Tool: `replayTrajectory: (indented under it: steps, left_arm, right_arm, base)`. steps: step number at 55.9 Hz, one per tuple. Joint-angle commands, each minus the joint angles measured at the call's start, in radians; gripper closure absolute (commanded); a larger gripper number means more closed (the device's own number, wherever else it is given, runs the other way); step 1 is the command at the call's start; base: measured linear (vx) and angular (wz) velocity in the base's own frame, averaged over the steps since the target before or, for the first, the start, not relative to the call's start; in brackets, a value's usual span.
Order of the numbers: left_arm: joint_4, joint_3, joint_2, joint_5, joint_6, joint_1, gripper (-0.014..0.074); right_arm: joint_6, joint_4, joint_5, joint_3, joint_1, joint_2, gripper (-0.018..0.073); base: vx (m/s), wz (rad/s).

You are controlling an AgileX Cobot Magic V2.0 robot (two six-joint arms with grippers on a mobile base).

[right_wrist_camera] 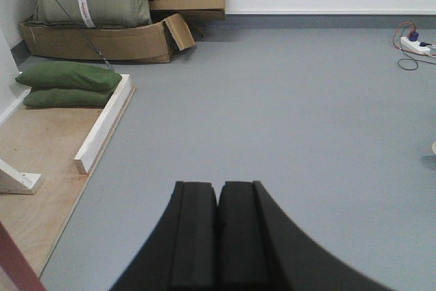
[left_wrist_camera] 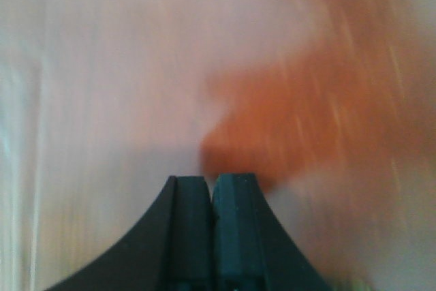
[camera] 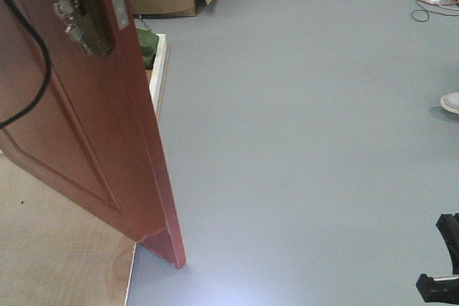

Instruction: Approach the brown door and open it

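The brown door (camera: 79, 120) stands ajar, far left in the front view. Left hand (left_wrist_camera: 213, 189) and right hand (right_wrist_camera: 218, 192) are clenched, empty. The left, seemingly near the wood, should push steadily.

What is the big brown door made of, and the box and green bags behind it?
The door looks like wood with a glossy reddish-brown finish; it has recessed panels. The box looks like plain cardboard: tan, dull, with a bent flap. The green bags seem soft cloth, stuffed and sagging; which fabric, I can't tell.
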Motion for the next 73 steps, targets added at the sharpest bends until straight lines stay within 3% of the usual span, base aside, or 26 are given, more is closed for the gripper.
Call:
replayTrajectory:
  steps: [1, 13, 73]
  left_arm:
    - [-0.021, -0.028, -0.016, -0.119, 0.007, -0.017, 0.0530]
    - [-0.073, -0.028, -0.008, -0.130, 0.005, -0.016, 0.0530]
    - [-0.071, -0.028, -0.008, -0.125, 0.006, -0.016, 0.0530]
  right_arm:
    - [-0.006, -0.003, -0.078, 0.004, 0.002, -0.006, 0.0559]
    - [-0.006, -0.003, -0.078, 0.004, 0.002, -0.006, 0.0559]
    - [-0.006, -0.003, -0.078, 0.004, 0.002, -0.006, 0.0559]
  base:
    - [0.00, 0.00]
    - [0.00, 0.00]
    - [0.00, 0.00]
